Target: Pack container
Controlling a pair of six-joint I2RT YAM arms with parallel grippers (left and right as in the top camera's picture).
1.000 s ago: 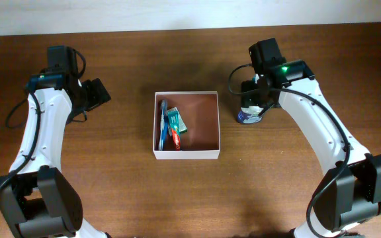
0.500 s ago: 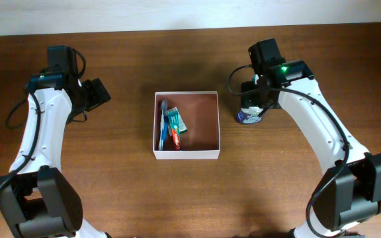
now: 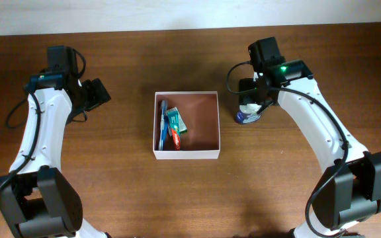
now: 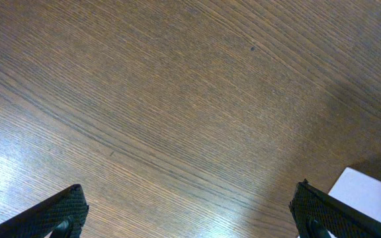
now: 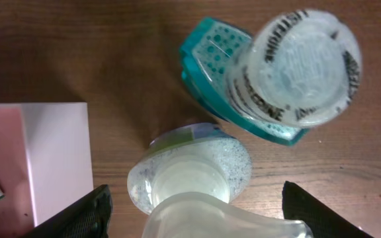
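Observation:
The container (image 3: 207,122), a white-walled square box with a reddish-brown floor, sits mid-table; its wall also shows in the right wrist view (image 5: 58,158). Inside, along its left side, lie a blue item (image 3: 163,119) and a teal-and-red tube (image 3: 176,127). Right of the box stand a pump bottle with a speckled pale body (image 5: 197,175) and a teal bottle with a white cap (image 5: 296,66). My right gripper (image 5: 197,218) hangs open over the pump bottle, a finger on each side of the pump head, not touching it. My left gripper (image 4: 190,218) is open over bare wood, left of the box.
The two bottles (image 3: 247,116) stand close together, a short gap from the container's right wall. The container's white corner (image 4: 369,198) shows at the right edge of the left wrist view. Brown wood table (image 3: 111,185) surrounds everything.
The right gripper has shifted very slightly over the bottles. The left arm has not moved.

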